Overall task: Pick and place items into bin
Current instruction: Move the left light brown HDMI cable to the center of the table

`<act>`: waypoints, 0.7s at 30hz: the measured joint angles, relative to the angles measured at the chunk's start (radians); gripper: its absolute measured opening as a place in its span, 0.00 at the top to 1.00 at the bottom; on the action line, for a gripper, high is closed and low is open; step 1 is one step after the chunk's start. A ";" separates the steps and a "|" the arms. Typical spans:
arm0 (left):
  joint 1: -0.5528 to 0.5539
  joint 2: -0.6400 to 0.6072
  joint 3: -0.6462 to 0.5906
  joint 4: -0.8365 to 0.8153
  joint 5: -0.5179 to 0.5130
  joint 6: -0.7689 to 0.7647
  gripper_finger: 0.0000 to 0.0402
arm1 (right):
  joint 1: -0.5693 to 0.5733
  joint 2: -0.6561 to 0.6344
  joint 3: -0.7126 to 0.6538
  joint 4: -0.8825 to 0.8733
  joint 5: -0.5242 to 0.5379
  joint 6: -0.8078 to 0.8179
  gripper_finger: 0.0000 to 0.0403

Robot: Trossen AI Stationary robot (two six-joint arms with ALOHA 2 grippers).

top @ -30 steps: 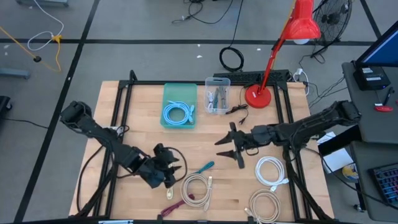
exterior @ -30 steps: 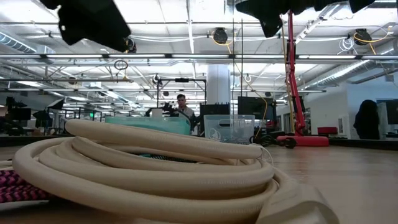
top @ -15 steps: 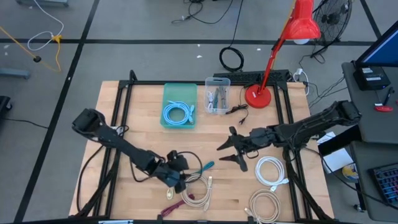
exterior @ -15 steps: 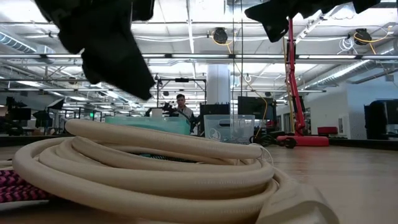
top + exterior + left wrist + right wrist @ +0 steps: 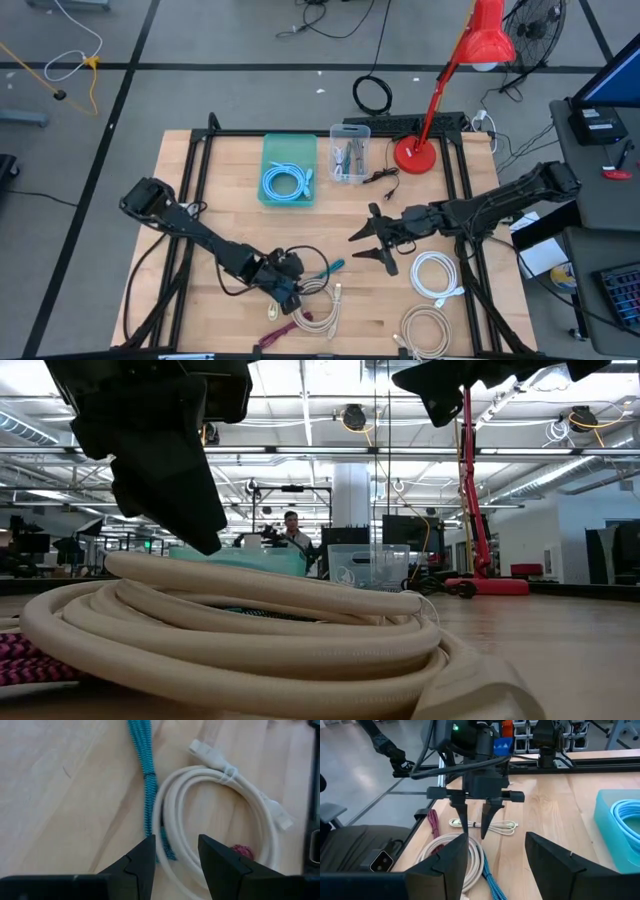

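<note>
My left gripper [image 5: 287, 288] is open and points down over the near side of the table, at the left rim of a beige coil [image 5: 335, 306] that lies flat. In the left wrist view its fingers [image 5: 177, 847] stand either side of the coil's strand [image 5: 172, 815] and the end of the teal cord [image 5: 142, 750]. The low view shows the fingertip [image 5: 205, 540] just above the coil [image 5: 250, 620]. I cannot tell if it touches. A maroon cord [image 5: 278, 330] lies beside them. My right gripper [image 5: 365, 240] waits open at mid-table.
A teal bin [image 5: 268, 145] at the far side holds a light blue coil [image 5: 287, 183]. A clear bin [image 5: 350, 152] and a red lamp's base [image 5: 412, 155] stand to its right. A white coil [image 5: 440, 258] and a cream coil [image 5: 408, 330] lie near the right edge.
My left gripper has moved toward the table's right and near edges and come down over the beige coil, staying open. The coils and cords lie where they were.
</note>
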State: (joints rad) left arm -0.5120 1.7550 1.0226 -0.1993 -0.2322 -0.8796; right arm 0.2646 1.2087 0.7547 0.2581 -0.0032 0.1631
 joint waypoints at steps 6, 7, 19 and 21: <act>-0.003 0.000 0.002 -0.007 0.004 -0.010 0.62 | 0.000 0.000 0.000 0.003 0.001 0.000 0.54; -0.005 0.000 0.002 -0.006 0.004 -0.013 0.62 | 0.000 0.000 0.000 0.003 0.001 0.000 0.54; -0.033 0.000 0.002 -0.004 -0.005 -0.015 0.62 | 0.000 0.000 0.000 0.007 0.002 0.000 0.54; -0.033 0.000 0.002 0.015 -0.003 -0.005 0.62 | 0.000 0.000 0.000 0.010 0.002 0.000 0.54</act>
State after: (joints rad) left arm -0.5449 1.7553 1.0248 -0.1848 -0.2356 -0.8842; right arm 0.2646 1.2087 0.7551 0.2683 -0.0017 0.1631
